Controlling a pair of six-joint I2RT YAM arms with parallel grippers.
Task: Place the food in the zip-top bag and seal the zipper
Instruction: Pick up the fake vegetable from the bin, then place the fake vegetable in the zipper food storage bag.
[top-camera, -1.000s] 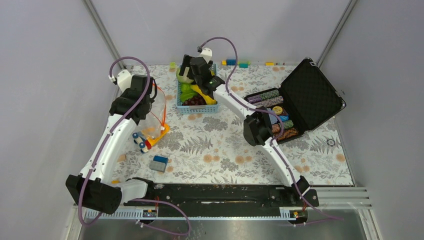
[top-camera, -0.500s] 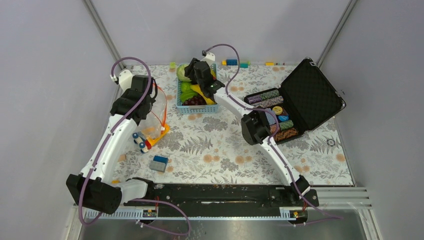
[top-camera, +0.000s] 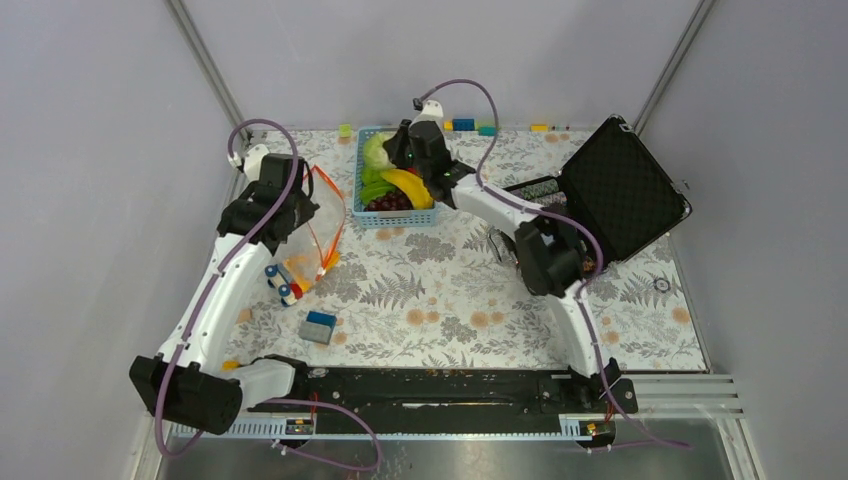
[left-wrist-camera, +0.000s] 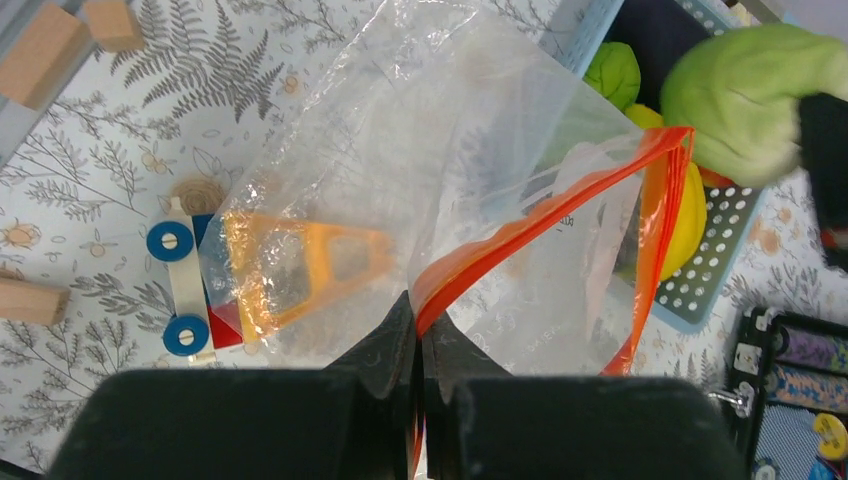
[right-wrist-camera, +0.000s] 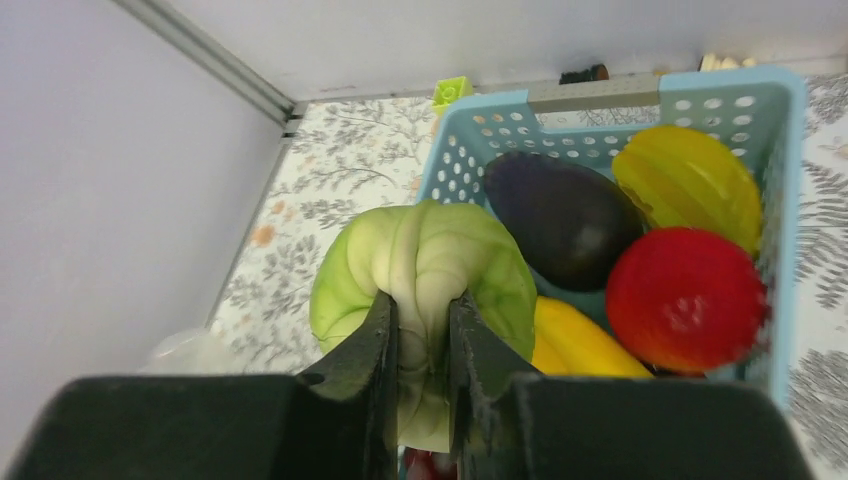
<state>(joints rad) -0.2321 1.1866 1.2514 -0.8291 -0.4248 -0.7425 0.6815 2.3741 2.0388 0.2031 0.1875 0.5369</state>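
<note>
Fern-print table (top-camera: 420, 290), grey walls. Our right gripper (right-wrist-camera: 422, 312) is clamped on the cabbage (right-wrist-camera: 420, 250), squashing it, at the blue basket (right-wrist-camera: 470, 110) corner. Left gripper (left-wrist-camera: 418, 318) pinches the zipper (left-wrist-camera: 545, 222), holding the zip-top bag (left-wrist-camera: 400, 130) mouth open beside the basket. We should clear the rim, then drop it squarely into the mouth.

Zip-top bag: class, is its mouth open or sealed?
Open. The zip-top bag has its orange-red zipper strips standing apart, forming a wide gap, while the left pincer pinches one edge.
</note>
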